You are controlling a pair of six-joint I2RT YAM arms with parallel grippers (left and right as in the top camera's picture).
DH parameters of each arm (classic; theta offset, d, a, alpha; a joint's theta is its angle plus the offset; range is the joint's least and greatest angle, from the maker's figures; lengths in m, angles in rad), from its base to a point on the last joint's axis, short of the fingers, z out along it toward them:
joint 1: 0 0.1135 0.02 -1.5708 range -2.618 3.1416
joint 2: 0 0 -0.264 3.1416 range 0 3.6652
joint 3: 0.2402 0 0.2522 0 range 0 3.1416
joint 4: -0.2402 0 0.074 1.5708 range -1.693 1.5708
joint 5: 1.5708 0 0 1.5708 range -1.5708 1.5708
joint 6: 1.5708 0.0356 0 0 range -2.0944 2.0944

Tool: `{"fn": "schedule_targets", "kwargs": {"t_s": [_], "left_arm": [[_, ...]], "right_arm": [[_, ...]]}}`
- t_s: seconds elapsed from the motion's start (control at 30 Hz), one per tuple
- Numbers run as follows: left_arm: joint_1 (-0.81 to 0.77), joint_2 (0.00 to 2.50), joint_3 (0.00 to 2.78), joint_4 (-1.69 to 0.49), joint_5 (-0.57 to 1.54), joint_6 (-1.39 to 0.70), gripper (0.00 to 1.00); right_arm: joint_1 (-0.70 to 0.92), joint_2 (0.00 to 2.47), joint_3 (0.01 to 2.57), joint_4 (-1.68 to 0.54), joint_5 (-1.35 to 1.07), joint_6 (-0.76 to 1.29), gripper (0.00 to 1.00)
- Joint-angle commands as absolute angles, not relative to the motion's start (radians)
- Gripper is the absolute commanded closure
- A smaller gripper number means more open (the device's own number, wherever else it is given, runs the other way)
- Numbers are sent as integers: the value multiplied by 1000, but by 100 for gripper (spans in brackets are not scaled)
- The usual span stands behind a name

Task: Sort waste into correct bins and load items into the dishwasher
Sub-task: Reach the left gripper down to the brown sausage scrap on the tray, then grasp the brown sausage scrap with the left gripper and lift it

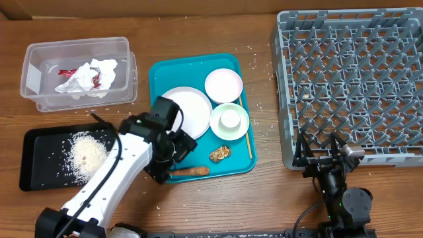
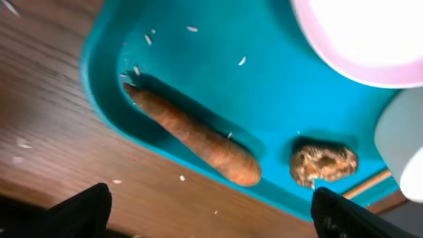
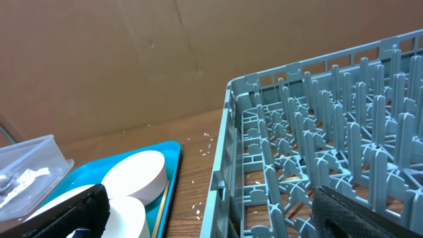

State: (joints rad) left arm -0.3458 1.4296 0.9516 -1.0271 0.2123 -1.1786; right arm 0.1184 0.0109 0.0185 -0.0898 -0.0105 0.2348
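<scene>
Carrot along teal tray (image 2: 205, 73) edge

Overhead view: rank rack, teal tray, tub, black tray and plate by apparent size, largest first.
1. Rack
2. Teal tray
3. Tub and black tray, too alike to rank
4. Plate

You have bare floor of the tray (image 2: 264, 86) along the carrot's (image 2: 192, 135) inner side. The tray's rim hugs its outer side, and the brown lump (image 2: 324, 164) lies near its thick end.
</scene>
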Motion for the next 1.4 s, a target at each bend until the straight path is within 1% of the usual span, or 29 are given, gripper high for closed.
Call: {"fn": "schedule_targets", "kwargs": {"t_s": [0.0, 0.1, 0.23, 0.3, 0.5, 0.67, 0.77, 0.97, 1.17, 1.37], "left_arm": [[-399, 1427, 862, -912, 242, -1352, 3], [-428, 1427, 833, -802, 252, -1397, 4], [-456, 1427, 833, -731, 225, -1425, 12], [-473, 1430, 833, -733, 216, -1430, 14], [-526, 1451, 833, -753, 181, -1485, 14], [-537, 1452, 833, -772, 141, -1499, 20], [-537, 1452, 830, -809, 82, -1560, 22], [-537, 1453, 811, -800, 78, -1603, 24], [-537, 1453, 772, -733, 89, -1613, 25], [-537, 1453, 752, -715, 78, -1631, 28]], "right_arm": [[117, 3, 8, -83, -1, 228, 0], [117, 3, 8, -83, -1, 228, 0], [117, 3, 8, -83, -1, 228, 0], [117, 3, 8, -83, -1, 228, 0], [117, 3, 8, -83, -1, 228, 0], [117, 3, 8, -83, -1, 228, 0], [117, 3, 8, -83, -1, 228, 0], [117, 3, 8, -83, -1, 228, 0], [117, 3, 8, -83, -1, 228, 0], [117, 3, 8, -83, -1, 228, 0]]}}
